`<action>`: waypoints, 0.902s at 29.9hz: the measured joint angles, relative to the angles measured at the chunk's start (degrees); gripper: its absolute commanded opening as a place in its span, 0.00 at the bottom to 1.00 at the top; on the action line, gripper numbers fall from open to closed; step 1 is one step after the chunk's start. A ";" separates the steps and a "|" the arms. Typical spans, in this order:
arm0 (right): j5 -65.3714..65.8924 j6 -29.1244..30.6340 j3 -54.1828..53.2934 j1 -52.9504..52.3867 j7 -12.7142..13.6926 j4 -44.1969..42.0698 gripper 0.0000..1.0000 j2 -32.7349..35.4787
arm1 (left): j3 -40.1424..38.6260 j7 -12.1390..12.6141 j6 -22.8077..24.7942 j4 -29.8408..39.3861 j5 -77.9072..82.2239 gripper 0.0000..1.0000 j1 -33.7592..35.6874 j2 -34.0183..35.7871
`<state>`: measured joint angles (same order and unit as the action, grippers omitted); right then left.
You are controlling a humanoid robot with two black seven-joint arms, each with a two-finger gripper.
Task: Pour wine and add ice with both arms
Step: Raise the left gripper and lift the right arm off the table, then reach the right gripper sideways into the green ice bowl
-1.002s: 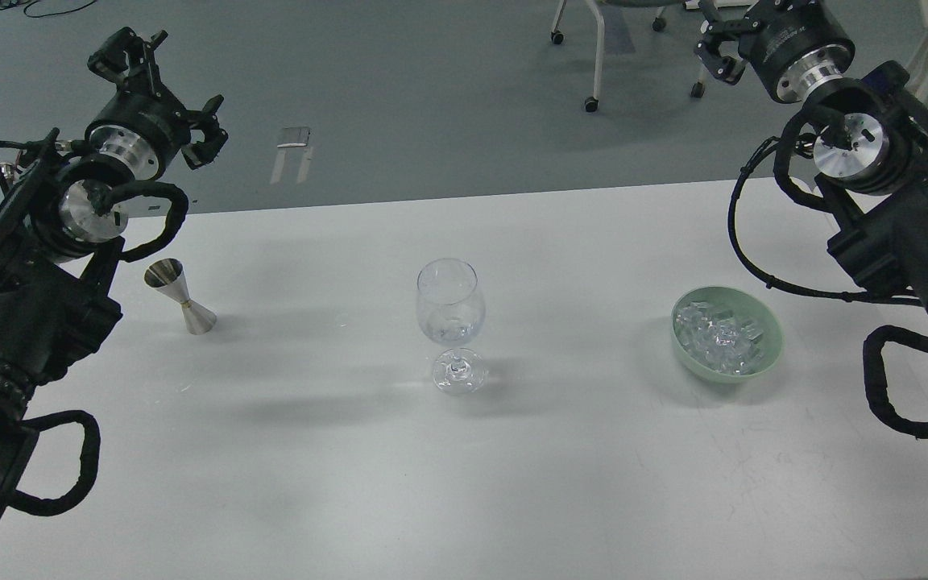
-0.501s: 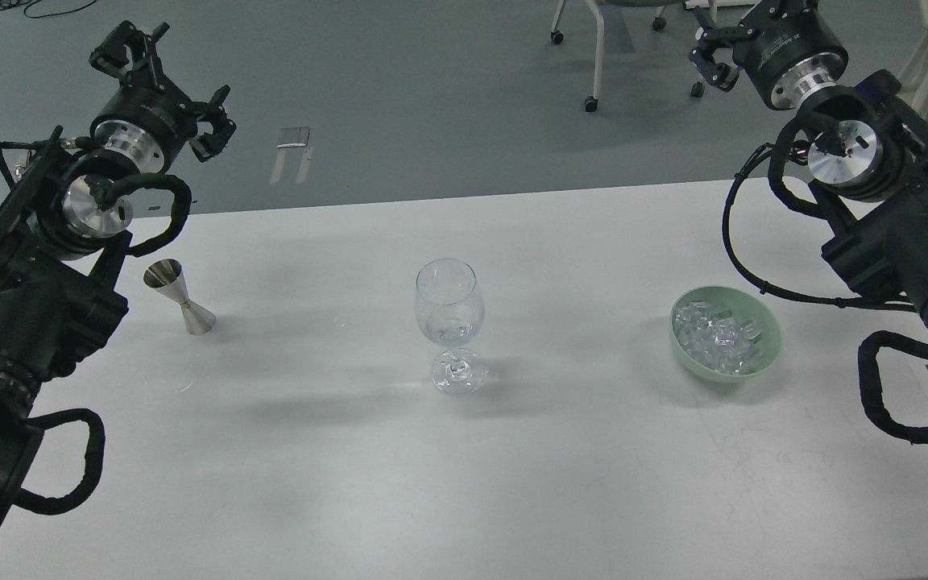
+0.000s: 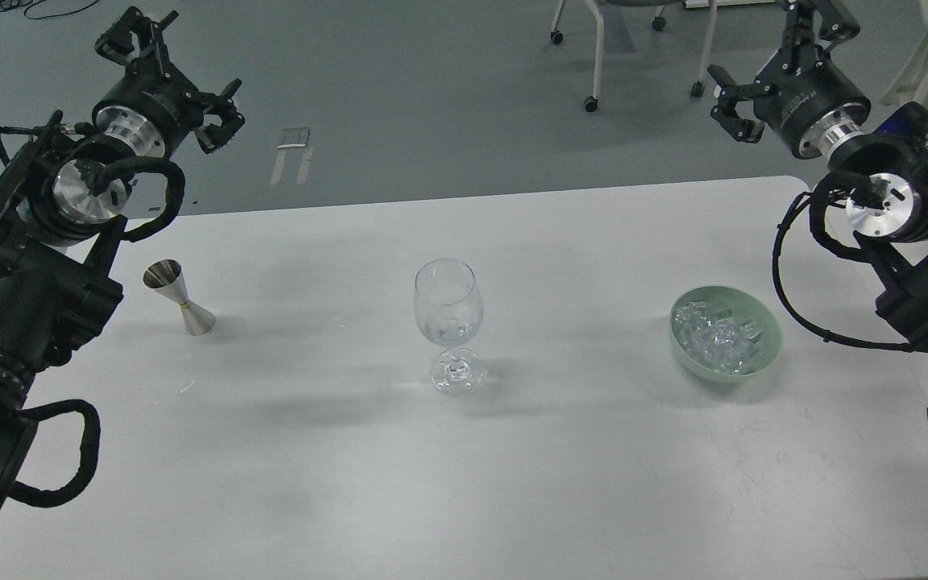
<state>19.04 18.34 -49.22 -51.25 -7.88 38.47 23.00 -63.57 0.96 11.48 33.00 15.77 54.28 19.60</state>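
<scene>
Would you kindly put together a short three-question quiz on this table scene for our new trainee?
1. True or false: the ice sits in the green bowl.
2. Which stands nearest the left gripper? A) the wine glass B) the steel jigger C) the bowl
3. Fill in: the right gripper is open and holds ____.

Key: 1 true. 2 B. 3 nothing; both grippers hang open above the table's far corners.
</scene>
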 measured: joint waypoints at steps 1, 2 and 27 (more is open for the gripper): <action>1.04 -0.03 1.33 -0.25 -0.13 0.97 1.00 1.29 | 0.02 -1.75 0.12 0.00 -0.01 0.97 -0.11 0.27; 2.55 -0.04 2.27 -0.53 -0.18 2.01 1.00 2.42 | 0.04 -3.96 0.51 0.00 -0.09 0.97 -0.35 0.51; 63.07 1.00 20.73 0.32 -0.30 40.41 0.99 31.53 | 0.23 -7.31 5.85 -0.05 -0.74 0.98 -2.75 0.89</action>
<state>82.11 19.35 -28.49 -50.93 -8.17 78.88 54.53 -63.34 -6.35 17.34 32.96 15.03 51.53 20.49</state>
